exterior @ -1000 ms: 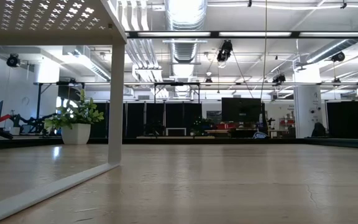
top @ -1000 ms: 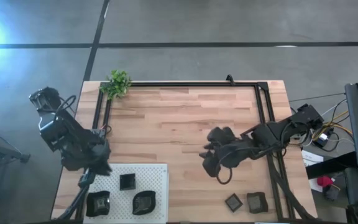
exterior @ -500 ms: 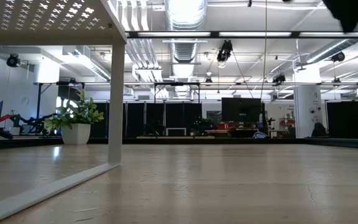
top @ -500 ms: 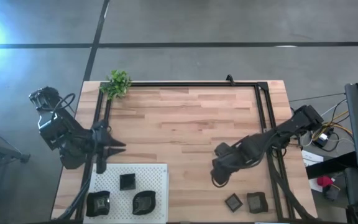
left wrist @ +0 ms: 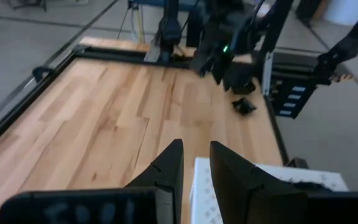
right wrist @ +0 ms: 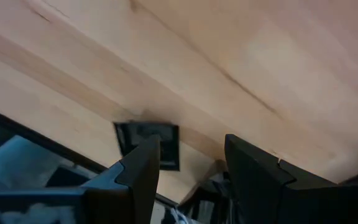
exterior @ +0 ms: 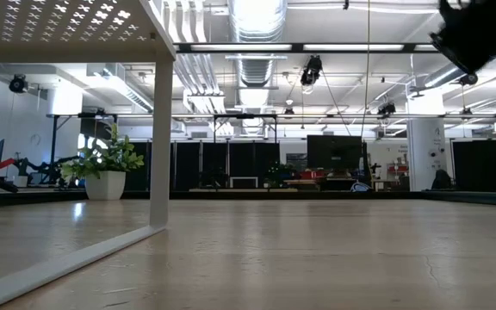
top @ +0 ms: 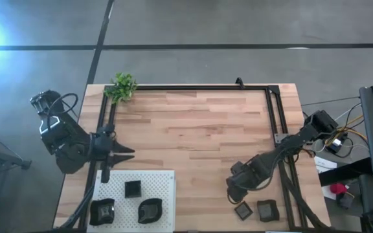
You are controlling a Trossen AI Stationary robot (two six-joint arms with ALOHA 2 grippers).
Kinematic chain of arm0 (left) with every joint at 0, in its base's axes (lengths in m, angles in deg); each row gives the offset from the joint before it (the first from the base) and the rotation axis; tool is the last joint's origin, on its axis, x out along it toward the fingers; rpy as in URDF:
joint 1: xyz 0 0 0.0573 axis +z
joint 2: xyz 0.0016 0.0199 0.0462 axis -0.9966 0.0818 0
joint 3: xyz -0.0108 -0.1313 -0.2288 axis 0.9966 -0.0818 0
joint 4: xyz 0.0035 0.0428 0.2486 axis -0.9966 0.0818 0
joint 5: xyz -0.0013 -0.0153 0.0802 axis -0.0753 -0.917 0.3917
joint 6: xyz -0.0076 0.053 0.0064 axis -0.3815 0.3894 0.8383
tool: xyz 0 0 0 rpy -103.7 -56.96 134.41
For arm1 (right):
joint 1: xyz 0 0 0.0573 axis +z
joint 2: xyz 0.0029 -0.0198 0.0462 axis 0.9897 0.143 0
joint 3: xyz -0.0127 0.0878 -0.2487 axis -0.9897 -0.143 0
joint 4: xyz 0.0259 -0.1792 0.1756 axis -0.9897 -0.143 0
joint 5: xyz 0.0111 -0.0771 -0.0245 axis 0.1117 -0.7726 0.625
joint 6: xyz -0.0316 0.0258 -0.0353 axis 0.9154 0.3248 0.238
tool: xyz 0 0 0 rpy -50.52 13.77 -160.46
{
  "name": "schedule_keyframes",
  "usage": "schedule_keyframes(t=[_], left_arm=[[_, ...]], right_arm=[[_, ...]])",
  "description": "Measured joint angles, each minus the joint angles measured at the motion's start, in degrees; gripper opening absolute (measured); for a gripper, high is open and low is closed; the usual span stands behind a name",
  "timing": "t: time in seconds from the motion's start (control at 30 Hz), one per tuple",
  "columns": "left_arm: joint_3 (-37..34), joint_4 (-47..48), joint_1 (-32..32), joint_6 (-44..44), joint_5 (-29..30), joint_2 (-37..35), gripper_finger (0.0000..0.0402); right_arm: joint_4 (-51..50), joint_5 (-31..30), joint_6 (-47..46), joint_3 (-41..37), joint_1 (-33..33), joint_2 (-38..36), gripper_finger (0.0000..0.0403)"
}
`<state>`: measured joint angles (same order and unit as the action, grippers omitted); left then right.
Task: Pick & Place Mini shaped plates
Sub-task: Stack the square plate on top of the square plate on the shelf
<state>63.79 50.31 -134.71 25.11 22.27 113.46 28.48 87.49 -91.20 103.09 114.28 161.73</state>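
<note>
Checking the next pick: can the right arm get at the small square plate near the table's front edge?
Probably yes. The right gripper, fingers open, hangs just above the square plate. Bare wood lies between them, and the neighbouring plate sits apart from it, off to the side.

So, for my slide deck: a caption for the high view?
Right hand hovers open over a mini plate near the table edge; left hand waits.

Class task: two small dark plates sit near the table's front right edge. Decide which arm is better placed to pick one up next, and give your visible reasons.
Right. The right gripper, fingers open, hovers just beside the square plate, which shows behind the tip of its left finger in the right wrist view. The left gripper sits across the table, above the white board.
</note>
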Motion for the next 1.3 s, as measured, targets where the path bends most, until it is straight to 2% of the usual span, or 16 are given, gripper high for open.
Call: schedule_keyframes(t=[0.17, 0.37, 0.6, 0.93, 1.1, 1.3], left_arm=[[0.00, -3.38, -0.02, 4.07, 0.00, -0.02, 0.0071], [0.00, -3.59, -0.02, 4.30, 0.00, -0.02, 0.0071], [0.00, -3.63, -0.02, 4.21, 0.00, -0.02, 0.0071], [0.00, -3.79, -0.02, 4.28, 0.00, -0.02, 0.0071], [0.00, -3.94, -0.01, 4.45, -0.32, -0.02, 0.0071], [0.00, -3.95, 0.00, 6.12, -1.95, -0.02, 0.0071]], right_arm=[[8.57, 0.51, -2.77, -4.77, 2.29, 0.00, 0.0178], [16.78, 0.48, -7.04, -9.36, 4.22, 0.00, 0.0178], [18.54, 0.88, -8.08, -9.94, 6.31, 1.38, 0.0178], [23.00, 1.77, -6.39, -8.91, 7.01, 8.46, 0.0171], [22.00, 2.03, -6.27, -7.29, 6.97, 10.64, 0.0134], [23.22, 1.65, -8.20, -6.27, 7.01, 11.06, 0.0038]])
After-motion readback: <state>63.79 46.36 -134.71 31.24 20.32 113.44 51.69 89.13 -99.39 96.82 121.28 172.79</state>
